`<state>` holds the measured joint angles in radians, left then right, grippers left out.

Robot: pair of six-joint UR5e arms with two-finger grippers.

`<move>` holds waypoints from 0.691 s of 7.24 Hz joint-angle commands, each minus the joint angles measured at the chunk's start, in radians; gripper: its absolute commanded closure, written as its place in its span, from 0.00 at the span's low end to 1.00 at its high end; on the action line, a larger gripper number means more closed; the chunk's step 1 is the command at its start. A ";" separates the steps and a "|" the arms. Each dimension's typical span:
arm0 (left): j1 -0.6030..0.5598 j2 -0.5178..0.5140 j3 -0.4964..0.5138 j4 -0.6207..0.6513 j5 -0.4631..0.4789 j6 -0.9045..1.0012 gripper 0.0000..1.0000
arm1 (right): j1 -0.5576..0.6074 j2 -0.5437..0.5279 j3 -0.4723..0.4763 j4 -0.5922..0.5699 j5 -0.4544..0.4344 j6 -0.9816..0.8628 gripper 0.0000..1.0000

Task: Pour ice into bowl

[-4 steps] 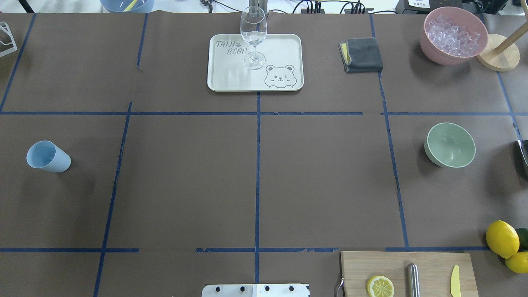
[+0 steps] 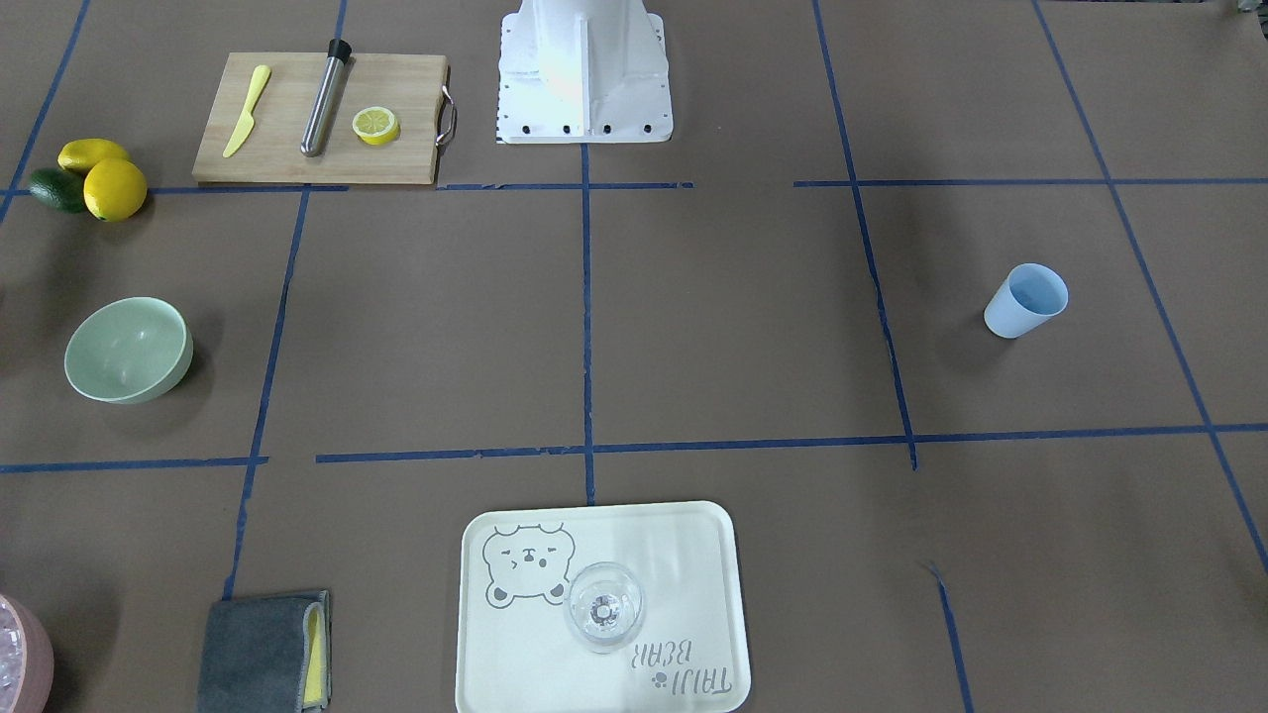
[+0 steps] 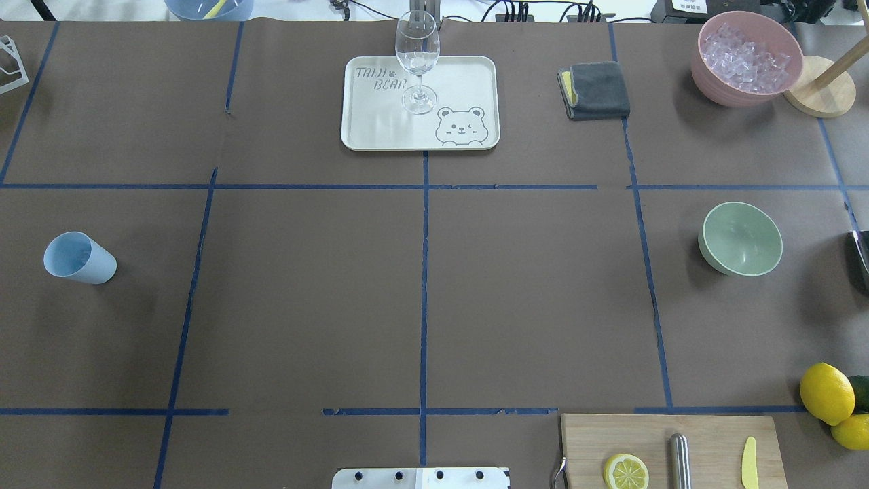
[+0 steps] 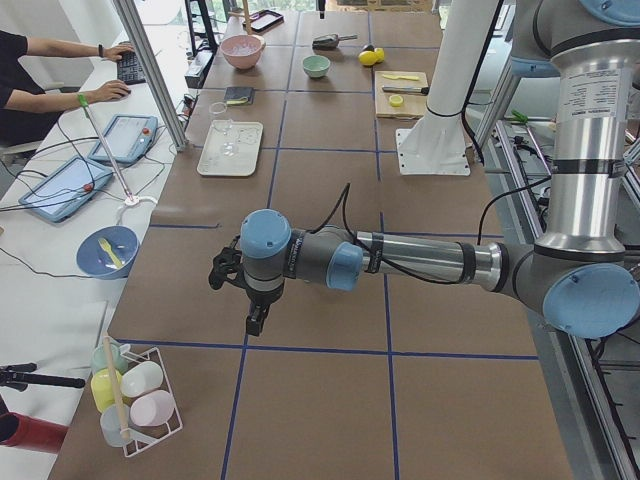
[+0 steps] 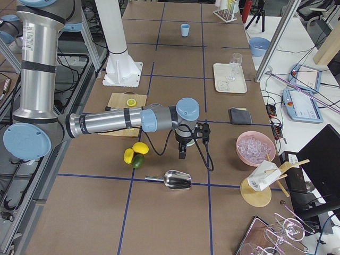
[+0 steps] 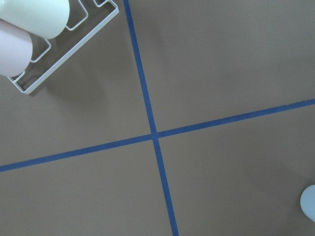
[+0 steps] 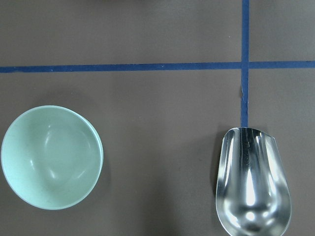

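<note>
The mint-green bowl [image 3: 740,238] stands upright and empty on the right half of the table; it also shows in the right wrist view [image 7: 51,157]. The ice [image 3: 745,58] is heaped in the pink container [image 3: 706,78] at the far right. A metal scoop [image 7: 252,189] lies empty on the table beside the bowl. My right gripper [image 5: 182,154] hangs above the bowl and scoop, touching neither. My left gripper [image 4: 255,322] hangs over the table's left end. Both are open.
A blue cup [image 3: 79,257] stands at the left. A wine glass [image 3: 417,61] stands on a cream tray [image 3: 461,81]. A grey cloth [image 3: 595,90], a cutting board [image 3: 652,435] and lemons [image 3: 826,392] are on the right. A wire cup rack [image 6: 49,44] is below my left wrist.
</note>
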<state>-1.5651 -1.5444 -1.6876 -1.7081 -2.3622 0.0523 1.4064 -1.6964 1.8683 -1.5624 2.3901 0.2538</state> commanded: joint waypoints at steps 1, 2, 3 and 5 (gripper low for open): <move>0.005 -0.002 -0.003 -0.025 -0.008 0.004 0.00 | -0.015 -0.002 0.003 0.077 0.007 0.033 0.00; 0.005 0.004 -0.024 -0.071 -0.014 -0.005 0.00 | -0.088 -0.002 0.002 0.153 0.006 0.106 0.00; 0.005 0.004 -0.027 -0.076 -0.015 -0.005 0.00 | -0.151 -0.002 -0.021 0.245 -0.005 0.196 0.00; 0.007 0.004 -0.027 -0.076 -0.014 -0.006 0.00 | -0.268 0.009 -0.104 0.388 -0.053 0.307 0.00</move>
<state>-1.5592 -1.5404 -1.7137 -1.7812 -2.3761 0.0469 1.2160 -1.6951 1.8113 -1.2639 2.3736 0.4802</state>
